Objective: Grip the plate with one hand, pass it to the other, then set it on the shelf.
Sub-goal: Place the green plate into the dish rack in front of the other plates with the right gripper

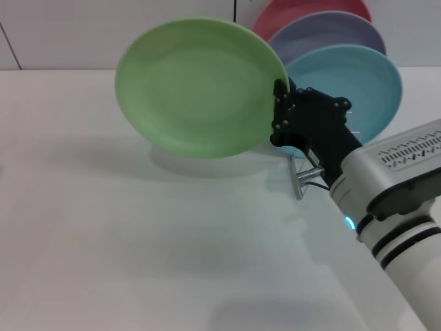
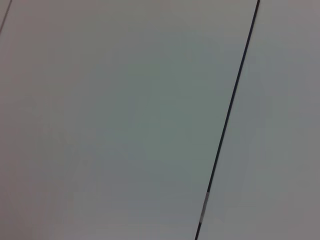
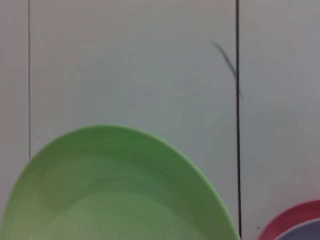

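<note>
A: Holding the plate point(image 1: 200, 86) aloft by one edge: the right gripper point(image 1: 281, 96) pinches the rim on the side nearest its wrist, and the disc juts out to the left of the fingers, tilted, clear of the table point(image 1: 138, 241).

B: Left gripper?

A: Not visible in the head view. Its wrist camera shows only a pale panel with a dark seam, so its fingers can't be judged.

B: Handling notes on the plate?

A: Judged rigid, matte, fairly light. It won't flex, but a single rim pinch leaves a long overhang, so it may pivot in the fingers. The low raised rim is the only real purchase. For the handover, the receiving hand should take the far rim, opposite the present pinch.

B: And to the right of the hand?

A: The shelf point(image 1: 303, 176), just below and behind the gripper, mostly hidden. The turquoise plate point(image 1: 365, 79) stands in it, with the lavender plate point(image 1: 331, 34) and a red plate point(image 1: 303, 12) behind.
</note>
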`<state>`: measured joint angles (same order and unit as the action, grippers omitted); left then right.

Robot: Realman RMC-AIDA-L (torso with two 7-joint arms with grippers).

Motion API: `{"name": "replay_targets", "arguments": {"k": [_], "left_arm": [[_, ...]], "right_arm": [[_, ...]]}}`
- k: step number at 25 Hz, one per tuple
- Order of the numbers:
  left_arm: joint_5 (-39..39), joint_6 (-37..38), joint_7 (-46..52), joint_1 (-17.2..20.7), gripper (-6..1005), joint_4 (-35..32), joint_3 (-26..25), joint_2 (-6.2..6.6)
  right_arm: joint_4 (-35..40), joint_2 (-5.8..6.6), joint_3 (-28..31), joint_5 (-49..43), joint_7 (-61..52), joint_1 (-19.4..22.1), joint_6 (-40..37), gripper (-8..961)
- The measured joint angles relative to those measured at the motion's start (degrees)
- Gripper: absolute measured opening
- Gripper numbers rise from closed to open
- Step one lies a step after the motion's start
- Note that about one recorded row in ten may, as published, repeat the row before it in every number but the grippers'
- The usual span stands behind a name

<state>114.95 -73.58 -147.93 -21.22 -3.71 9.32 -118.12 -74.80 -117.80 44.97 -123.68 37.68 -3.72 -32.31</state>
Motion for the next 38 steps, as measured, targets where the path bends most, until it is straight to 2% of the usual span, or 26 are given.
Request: {"name": "replay_targets", "arguments": {"k": [3,5,6,10,13,16,17,20,23,38], "left_arm": [[0.0,0.3,0.4,0.0,735,-0.3,-0.1,0.0],[0.1,0.8,1.0,0.0,735,-0.8,-0.4,0.0],[0.1,0.8,1.0,0.0,735,-0.8,-0.4,0.0],[0.1,1.1,1.2,-0.3,735,-0.9,-1.7,-0.04],[0.1,1.2,1.2,-0.4,735,-0.9,-2.0,-0.08],[0.1,1.2,1.2,-0.6,735,-0.8,-2.4,-0.13],[0.1,1.2,1.2,-0.7,735,-0.7,-2.5,-0.14],[0.1,1.7,1.2,-1.0,735,-0.6,-3.0,-0.23],[0.1,2.0,1.2,-1.2,735,-0.6,-3.0,-0.26],[0.1,3.3,1.2,-2.1,735,-0.3,-3.0,-0.27]], "right_arm": [[-0.8,0.54,0.0,-0.6,-0.2,0.7,-0.2,26],[-2.5,1.84,0.1,-1.3,-0.2,1.5,-0.4,26],[-2.5,1.84,0.1,-1.3,-0.2,1.5,-0.4,26],[-4.9,4.18,0.6,-1.5,-0.1,1.9,0.0,27],[-6.6,5.19,1.4,-2.4,0.2,2.7,1.6,27],[-7.9,4.82,3.5,-5.8,0.3,4.6,4.1,27],[-9.1,4.21,5.1,-8.7,0.3,6.4,5.9,27],[-10.6,3.48,6.9,-11.6,0.0,8.6,7.3,24],[-10.9,3.17,7.8,-12.5,0.0,9.5,7.4,26],[-12.8,2.75,9.2,-17.0,0.2,11.5,9.4,34]]}}
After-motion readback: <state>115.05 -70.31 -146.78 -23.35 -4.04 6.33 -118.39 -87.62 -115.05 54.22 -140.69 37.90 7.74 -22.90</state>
